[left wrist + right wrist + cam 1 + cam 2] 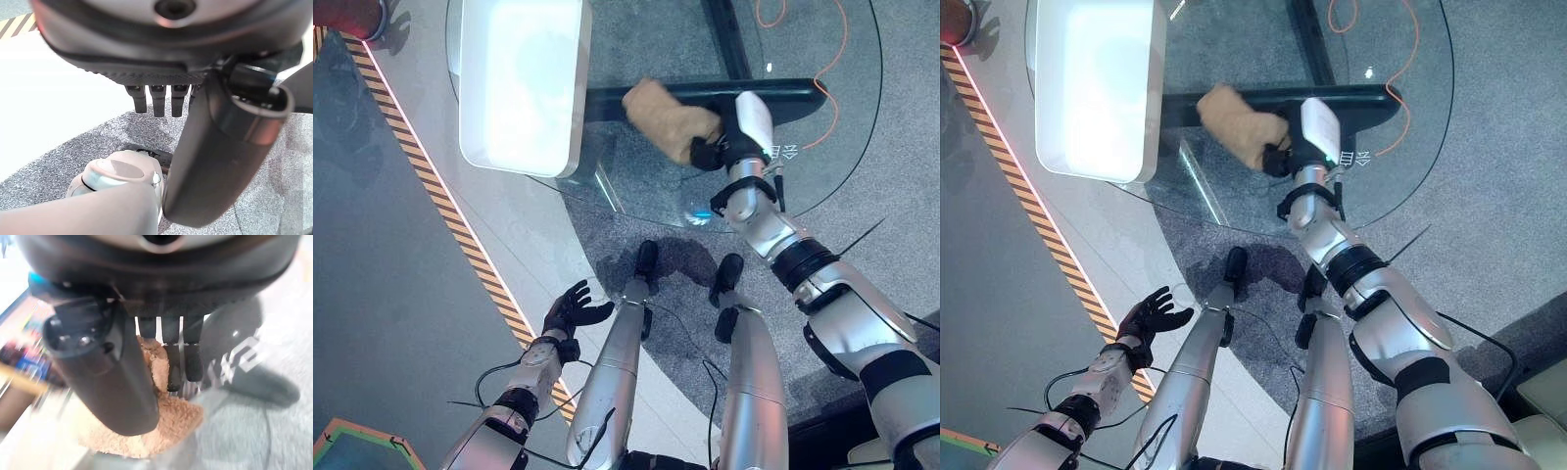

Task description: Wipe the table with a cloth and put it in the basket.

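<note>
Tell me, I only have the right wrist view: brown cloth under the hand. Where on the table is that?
Observer: The right hand holds the brown cloth on the round glass table, just right of the white basket.
Operator: Is the cloth touching the basket?
Observer: No, bare glass lies between them.
Operator: And the other hand?
Observer: The left hand hangs open, low beside the table, over the pale floor near a striped strip.
</note>
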Available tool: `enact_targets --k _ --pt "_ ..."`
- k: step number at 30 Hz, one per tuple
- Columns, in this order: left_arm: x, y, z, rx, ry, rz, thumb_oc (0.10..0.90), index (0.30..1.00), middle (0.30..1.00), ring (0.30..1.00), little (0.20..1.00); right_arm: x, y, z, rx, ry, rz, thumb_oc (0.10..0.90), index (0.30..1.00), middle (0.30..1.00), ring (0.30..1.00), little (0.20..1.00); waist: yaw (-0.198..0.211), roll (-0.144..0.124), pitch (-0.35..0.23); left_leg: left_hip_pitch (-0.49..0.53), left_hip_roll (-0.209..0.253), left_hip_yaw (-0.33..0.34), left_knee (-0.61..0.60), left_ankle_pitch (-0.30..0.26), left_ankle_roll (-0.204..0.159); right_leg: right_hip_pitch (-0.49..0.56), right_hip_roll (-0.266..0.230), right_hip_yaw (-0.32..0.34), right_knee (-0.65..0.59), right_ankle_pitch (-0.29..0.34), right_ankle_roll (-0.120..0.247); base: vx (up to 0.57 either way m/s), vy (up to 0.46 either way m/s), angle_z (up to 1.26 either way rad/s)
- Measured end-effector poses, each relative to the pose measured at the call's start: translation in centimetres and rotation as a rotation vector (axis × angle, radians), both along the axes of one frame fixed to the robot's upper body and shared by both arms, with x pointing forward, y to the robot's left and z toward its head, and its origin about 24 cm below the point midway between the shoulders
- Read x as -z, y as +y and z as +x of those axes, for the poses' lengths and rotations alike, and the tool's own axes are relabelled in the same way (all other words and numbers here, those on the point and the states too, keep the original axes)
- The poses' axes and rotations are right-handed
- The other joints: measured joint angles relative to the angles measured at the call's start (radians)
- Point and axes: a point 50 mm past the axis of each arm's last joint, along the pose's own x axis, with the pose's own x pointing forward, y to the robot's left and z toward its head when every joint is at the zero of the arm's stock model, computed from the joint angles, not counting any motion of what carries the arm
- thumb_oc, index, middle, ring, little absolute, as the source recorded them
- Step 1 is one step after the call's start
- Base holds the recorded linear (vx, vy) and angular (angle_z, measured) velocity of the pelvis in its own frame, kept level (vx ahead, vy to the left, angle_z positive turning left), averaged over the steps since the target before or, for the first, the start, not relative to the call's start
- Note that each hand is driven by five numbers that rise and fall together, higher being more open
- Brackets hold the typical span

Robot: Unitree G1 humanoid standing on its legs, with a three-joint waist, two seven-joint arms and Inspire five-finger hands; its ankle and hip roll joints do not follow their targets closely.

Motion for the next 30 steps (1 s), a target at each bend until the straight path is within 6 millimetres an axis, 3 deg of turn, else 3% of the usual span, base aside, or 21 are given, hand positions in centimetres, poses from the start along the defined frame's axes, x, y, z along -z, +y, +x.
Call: enact_targets --k 7,20,30 --pt "0.0 0.0 0.0 -0.014 -0.005 -0.019 0.8 0.9 0.9 0.9 0.9 -1.6 -3.6 -0.3 0.161 -0.107 0.1 0.1 0.3 0.3 0.3 0.2 -0.006 0.0 0.0 -0.004 -0.005 0.011 0.0 -0.006 0.01 -0.007 0.0 0.016 -0.007 0.005 0.003 0.0 0.013 -0.02" --pt "-0.1 0.1 0.0 -0.013 -0.019 -0.046 0.8 0.9 0.9 0.9 0.9 -1.9 -8.6 -1.2 0.38 -0.189 0.268 0.1 0.3 0.3 0.3 0.2 -0.027 0.001 0.0 -0.02 -0.005 0.016 0.0 -0.012 0.019 -0.011 0.006 0.018 -0.031 0.011 0.014 0.0 -0.001 0.0" --pt "-0.3 0.5 0.1 -0.017 -0.022 -0.037 0.8 0.9 0.9 0.9 0.9 -1.9 -10.7 -1.8 0.492 -0.219 0.368 0.1 0.3 0.3 0.3 0.2 -0.03 0.0 0.001 -0.029 -0.005 0.02 0.002 -0.016 0.025 -0.012 0.008 0.018 -0.043 0.02 0.019 0.0 -0.002 -0.01"
